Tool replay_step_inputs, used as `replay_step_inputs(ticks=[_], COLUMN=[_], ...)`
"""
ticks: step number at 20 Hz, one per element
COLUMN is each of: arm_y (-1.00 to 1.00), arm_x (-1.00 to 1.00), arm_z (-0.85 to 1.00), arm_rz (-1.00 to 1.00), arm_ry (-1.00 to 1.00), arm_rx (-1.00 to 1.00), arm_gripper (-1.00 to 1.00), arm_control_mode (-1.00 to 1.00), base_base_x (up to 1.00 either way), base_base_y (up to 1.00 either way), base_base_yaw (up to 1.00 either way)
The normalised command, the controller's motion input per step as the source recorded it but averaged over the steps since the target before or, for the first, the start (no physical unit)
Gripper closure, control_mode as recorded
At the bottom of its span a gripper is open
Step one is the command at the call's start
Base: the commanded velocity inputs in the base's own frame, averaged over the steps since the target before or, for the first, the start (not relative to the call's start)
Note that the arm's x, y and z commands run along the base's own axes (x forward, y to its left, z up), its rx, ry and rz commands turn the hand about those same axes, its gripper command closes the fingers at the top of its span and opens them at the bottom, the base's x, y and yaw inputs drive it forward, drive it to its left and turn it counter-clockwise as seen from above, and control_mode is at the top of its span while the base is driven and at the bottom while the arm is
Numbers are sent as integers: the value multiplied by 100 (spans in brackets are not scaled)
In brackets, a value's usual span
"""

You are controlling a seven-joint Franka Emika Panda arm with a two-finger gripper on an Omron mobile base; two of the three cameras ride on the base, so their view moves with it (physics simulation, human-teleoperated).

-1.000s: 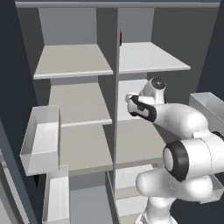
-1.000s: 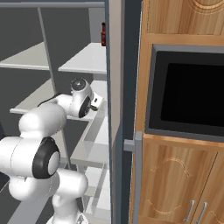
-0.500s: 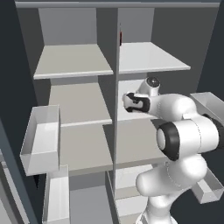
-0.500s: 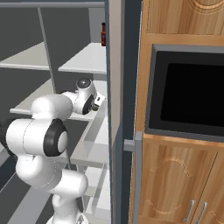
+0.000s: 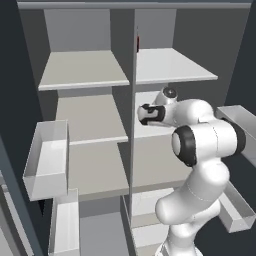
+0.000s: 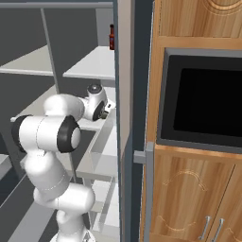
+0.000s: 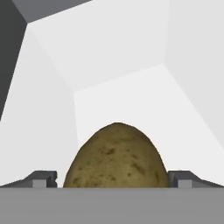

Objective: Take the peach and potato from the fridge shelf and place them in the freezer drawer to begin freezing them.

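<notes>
Shelving first: from the left base, the white arm reaches into the fridge's right column over the glossy white-grey fridge shelf (image 5: 150, 132), wrist bent inward. From the right base, the hand sits beside the dull grey door edge. Hand view: the oval, tan-brown, speckled potato (image 7: 117, 157) is held off the shelf between the spread tips of the gripper (image 7: 113, 179), the right one visibly touching. It looks firm, matte and moderately heavy; pinching across its rounded middle seems safest.
</notes>
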Motion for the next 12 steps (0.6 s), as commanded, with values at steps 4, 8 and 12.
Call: replay_step_inputs(ticks=[4,8,12], arm_y=[14,31,9], arm_x=[7,3,0], arm_z=[-41,-47,-34], arm_rz=[0,0,0], arm_ry=[3,4,1], arm_rx=[0,0,0], arm_gripper=[-100,100,100], arm_control_mode=[-100,-100,-100], base_base_x=[0,0,0], base_base_y=[0,0,0], base_base_yaw=[0,0,0])
